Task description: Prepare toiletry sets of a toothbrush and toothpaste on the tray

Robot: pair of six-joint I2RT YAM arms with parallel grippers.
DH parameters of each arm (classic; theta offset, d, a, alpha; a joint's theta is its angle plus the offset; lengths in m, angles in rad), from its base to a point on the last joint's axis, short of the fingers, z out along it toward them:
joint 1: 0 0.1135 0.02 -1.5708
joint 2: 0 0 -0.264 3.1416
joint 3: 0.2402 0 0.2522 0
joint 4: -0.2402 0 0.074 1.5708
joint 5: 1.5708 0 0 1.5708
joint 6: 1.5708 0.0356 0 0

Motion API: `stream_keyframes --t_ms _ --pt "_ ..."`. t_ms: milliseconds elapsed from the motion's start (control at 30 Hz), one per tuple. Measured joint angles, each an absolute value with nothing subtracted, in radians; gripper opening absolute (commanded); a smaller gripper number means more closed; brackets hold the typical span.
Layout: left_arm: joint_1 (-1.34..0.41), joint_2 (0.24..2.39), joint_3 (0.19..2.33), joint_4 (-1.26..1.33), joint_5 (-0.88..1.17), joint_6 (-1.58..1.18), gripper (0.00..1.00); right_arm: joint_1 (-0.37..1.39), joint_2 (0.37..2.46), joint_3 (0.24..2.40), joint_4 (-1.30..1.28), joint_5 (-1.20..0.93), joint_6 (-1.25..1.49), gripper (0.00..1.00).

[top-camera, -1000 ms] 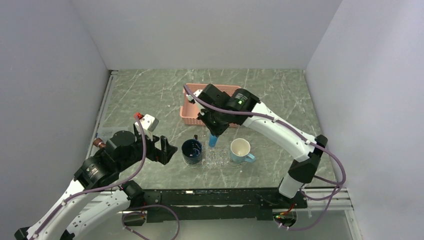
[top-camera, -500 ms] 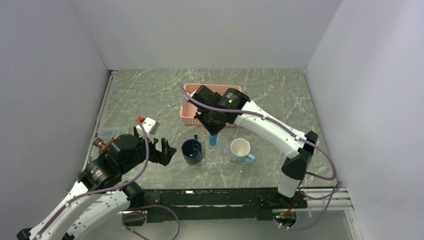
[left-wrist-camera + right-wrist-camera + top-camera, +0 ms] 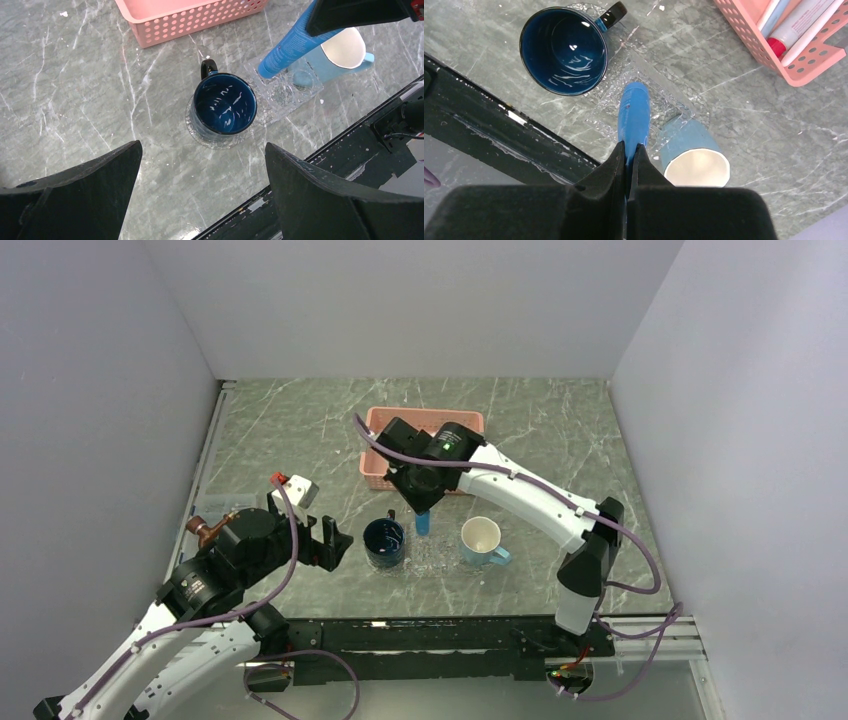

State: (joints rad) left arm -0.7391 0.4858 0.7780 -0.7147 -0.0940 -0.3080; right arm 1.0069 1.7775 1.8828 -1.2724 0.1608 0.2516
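Note:
My right gripper (image 3: 421,502) (image 3: 629,150) is shut on the flat end of a blue toothpaste tube (image 3: 634,112). The tube hangs cap-down over the clear tray (image 3: 667,106), between two mugs; whether it touches the tray I cannot tell. The tube also shows in the top view (image 3: 422,524) and the left wrist view (image 3: 290,47). The tray lies at the table's front (image 3: 437,558) (image 3: 280,97). Pale slim toothbrush handles (image 3: 816,27) lie in the pink basket (image 3: 796,70). My left gripper (image 3: 330,540) (image 3: 202,145) is open and empty, left of the tray.
A dark blue mug (image 3: 384,542) (image 3: 225,104) stands on the tray's left end and a light blue mug (image 3: 482,540) (image 3: 694,157) on its right end. The pink basket (image 3: 376,472) sits behind them and also holds a red-capped tube (image 3: 796,25).
My right arm has shifted left and a little nearer with the blue tube, which now hangs slightly lower over the tray. The left arm moved slightly forward, then held still.

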Motion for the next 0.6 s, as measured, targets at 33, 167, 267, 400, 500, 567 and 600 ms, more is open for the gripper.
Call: stream_keyframes --t_ms 33,167,267,400,500,567,600 --pt "-0.739 0.486 0.778 -0.715 -0.094 -0.308 1.00 1.007 1.779 1.879 -1.268 0.162 0.254 0.00" --pt "-0.739 0.486 0.778 -0.715 -0.094 -0.308 0.99 1.006 1.779 1.856 -1.255 0.171 0.258 0.00" --pt "-0.739 0.486 0.778 -0.715 -0.094 -0.308 0.99 1.003 1.779 1.841 -1.250 0.176 0.260 0.00" --pt "-0.739 0.486 0.778 -0.715 -0.095 -0.308 0.99 1.000 1.779 1.828 -1.240 0.178 0.265 0.00" --pt "-0.739 0.486 0.778 -0.715 -0.095 -0.308 0.99 0.998 1.779 1.814 -1.225 0.178 0.268 0.00" --pt "-0.739 0.486 0.778 -0.715 -0.095 -0.308 0.99 0.997 1.779 1.802 -1.217 0.178 0.272 0.00" --pt "-0.739 0.486 0.778 -0.715 -0.095 -0.308 0.99 0.996 1.779 1.793 -1.210 0.178 0.273 0.00"
